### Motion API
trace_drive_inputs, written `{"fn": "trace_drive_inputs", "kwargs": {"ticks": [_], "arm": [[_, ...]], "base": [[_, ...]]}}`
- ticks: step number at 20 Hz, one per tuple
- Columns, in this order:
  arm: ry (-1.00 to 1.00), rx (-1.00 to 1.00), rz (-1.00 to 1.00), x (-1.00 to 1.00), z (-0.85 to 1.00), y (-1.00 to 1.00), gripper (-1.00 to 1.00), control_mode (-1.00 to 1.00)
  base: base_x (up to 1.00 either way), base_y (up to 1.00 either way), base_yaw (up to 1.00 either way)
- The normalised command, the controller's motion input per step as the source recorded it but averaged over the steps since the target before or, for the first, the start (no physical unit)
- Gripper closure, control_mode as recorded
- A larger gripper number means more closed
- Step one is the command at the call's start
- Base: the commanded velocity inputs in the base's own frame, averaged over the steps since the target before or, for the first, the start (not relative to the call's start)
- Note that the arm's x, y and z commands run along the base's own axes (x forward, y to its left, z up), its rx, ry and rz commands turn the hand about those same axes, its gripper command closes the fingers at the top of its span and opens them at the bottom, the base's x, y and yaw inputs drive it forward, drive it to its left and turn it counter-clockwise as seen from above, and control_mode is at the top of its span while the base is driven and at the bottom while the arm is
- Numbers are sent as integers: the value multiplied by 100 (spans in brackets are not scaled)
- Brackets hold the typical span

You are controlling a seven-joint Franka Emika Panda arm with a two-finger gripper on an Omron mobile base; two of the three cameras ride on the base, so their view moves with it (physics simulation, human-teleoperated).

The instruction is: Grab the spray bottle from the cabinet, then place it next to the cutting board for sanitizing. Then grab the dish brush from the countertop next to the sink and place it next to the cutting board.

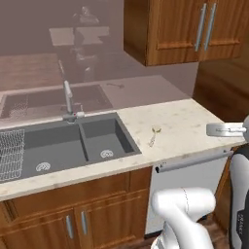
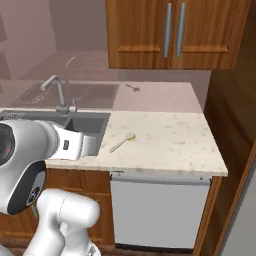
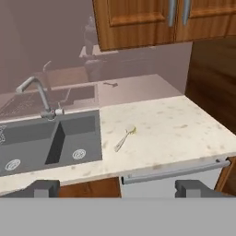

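Observation:
The dish brush (image 1: 153, 136) (image 2: 123, 142) (image 3: 124, 137) lies flat on the beige countertop (image 1: 187, 124) (image 2: 170, 137) (image 3: 179, 129), just right of the dark double sink (image 1: 58, 141) (image 2: 87, 122) (image 3: 32, 138). My gripper (image 3: 120, 189) hangs back from the counter's front edge, well short of the brush. It is open wide with nothing between its fingertips (image 3: 46, 188). The wooden cabinet (image 1: 180, 29) (image 2: 170, 35) (image 3: 138, 20) above the counter has both doors shut. The spray bottle and the cutting board are out of view.
A steel faucet (image 1: 68, 99) (image 2: 57, 90) (image 3: 39, 94) stands behind the sink. A wire rack (image 1: 10, 153) sits in the left basin. A white dishwasher front (image 1: 194, 175) (image 2: 160, 210) with a bar handle is under the counter. A tall wooden panel (image 2: 232, 100) bounds the counter's right end.

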Motion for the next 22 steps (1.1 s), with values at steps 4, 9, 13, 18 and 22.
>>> {"fn": "trace_drive_inputs", "kwargs": {"ticks": [4,9,13,18,22], "arm": [[0,0,0,0,0,0,-100,100],[0,0,0,0,0,0,-100,100],[0,0,0,0,0,0,-100,100],[0,0,0,0,0,0,-100,100],[27,-6,-1,48,-85,11,-100,-100]], "base": [[95,10,-16],[66,0,0],[56,-1,0],[21,0,0],[0,0,0]]}}
